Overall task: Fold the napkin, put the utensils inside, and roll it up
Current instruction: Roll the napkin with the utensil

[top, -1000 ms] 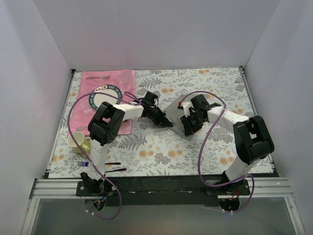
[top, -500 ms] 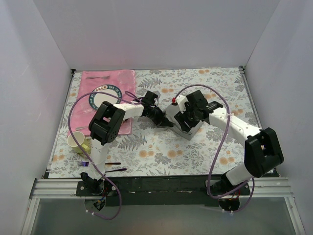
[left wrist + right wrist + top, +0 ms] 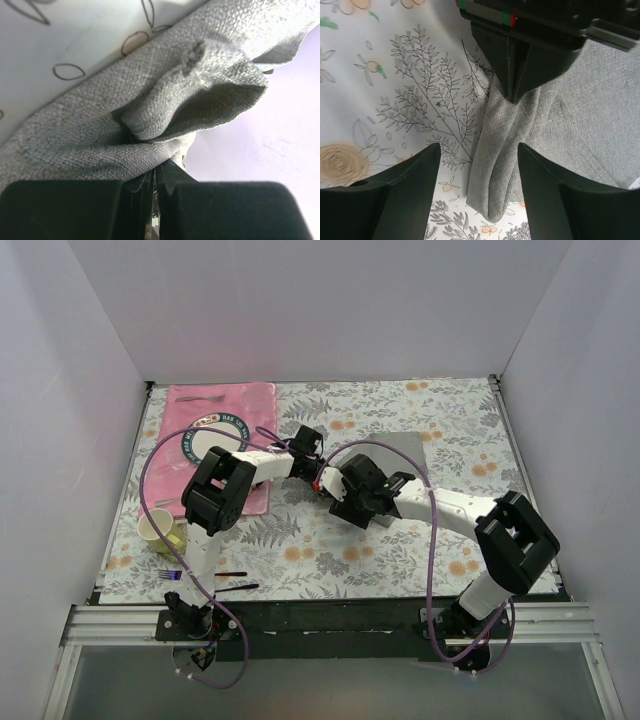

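I observe both arms meeting at mid-table over the napkin (image 3: 408,452), a grey cloth lying on the floral table covering (image 3: 450,410). The left gripper (image 3: 327,483) is at the napkin's left edge. The right gripper (image 3: 343,506) is just beside it, on the near side. Neither set of fingers can be read from above. At far left, a pink placemat (image 3: 240,400) carries a dark-rimmed plate (image 3: 200,435). A cup (image 3: 152,530), a purple fork (image 3: 166,574) and a black utensil (image 3: 238,587) lie near the left arm's base.
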